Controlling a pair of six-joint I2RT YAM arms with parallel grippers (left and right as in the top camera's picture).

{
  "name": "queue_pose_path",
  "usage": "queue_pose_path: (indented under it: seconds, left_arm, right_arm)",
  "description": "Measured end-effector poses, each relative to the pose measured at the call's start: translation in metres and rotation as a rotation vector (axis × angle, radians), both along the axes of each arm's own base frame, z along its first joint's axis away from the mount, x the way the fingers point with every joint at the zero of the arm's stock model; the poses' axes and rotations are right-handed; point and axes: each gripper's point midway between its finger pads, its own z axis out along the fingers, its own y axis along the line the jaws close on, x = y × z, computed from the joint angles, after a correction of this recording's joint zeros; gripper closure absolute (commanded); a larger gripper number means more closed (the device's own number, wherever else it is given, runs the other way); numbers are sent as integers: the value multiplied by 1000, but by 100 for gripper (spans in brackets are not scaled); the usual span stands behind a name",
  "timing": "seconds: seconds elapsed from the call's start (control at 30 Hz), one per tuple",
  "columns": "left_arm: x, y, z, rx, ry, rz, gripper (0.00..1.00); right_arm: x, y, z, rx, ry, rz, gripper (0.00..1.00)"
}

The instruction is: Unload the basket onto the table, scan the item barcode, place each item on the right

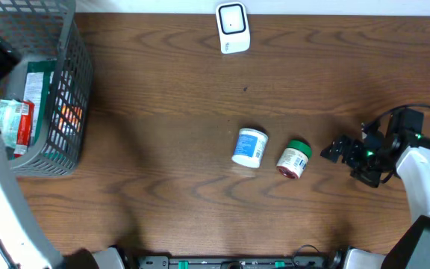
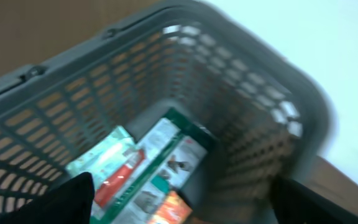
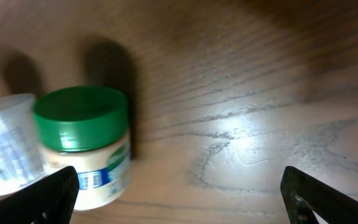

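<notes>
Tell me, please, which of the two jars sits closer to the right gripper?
The green-lidded jar; the white, blue-labelled jar lies beyond it from the right gripper.

Wood table [image 1: 163, 97] w/ basket [image 1: 77, 90], scanner [image 1: 233, 28], white jar [image 1: 250, 147], green-lid jar [image 1: 295, 158].

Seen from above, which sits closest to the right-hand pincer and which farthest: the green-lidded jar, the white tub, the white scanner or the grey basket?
Starting from the right pincer:
1. Green-lidded jar, lying just beside it.
2. White tub, on the jar's other side.
3. White scanner, at the table's far edge.
4. Grey basket, at the far left end.
</notes>
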Motion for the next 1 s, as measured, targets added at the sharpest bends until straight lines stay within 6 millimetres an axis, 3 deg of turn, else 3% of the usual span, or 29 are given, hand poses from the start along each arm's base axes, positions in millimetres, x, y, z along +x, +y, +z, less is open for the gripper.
queue_pose_path:
  seconds: [0.2, 0.4, 0.8, 0.9, 1.0]
  left_arm:
    - [11, 59, -75, -83, 163, 87, 2]
    - [22, 87, -158, -157, 340, 81, 2]
    - [33, 94, -251, -189, 543, -40, 2]
    - [33, 84, -278, -260, 579, -82, 2]
    - [42, 70, -287, -330, 549, -145, 2]
  right_arm:
    - [-7, 1, -14, -6, 14, -6, 1]
    - [-19, 7, -24, 0, 49, 6, 1]
    - [-37, 17, -41, 11, 91, 27, 1]
    - [-37, 17, -41, 11, 90, 27, 1]
    - [-37, 17, -41, 11, 91, 27, 1]
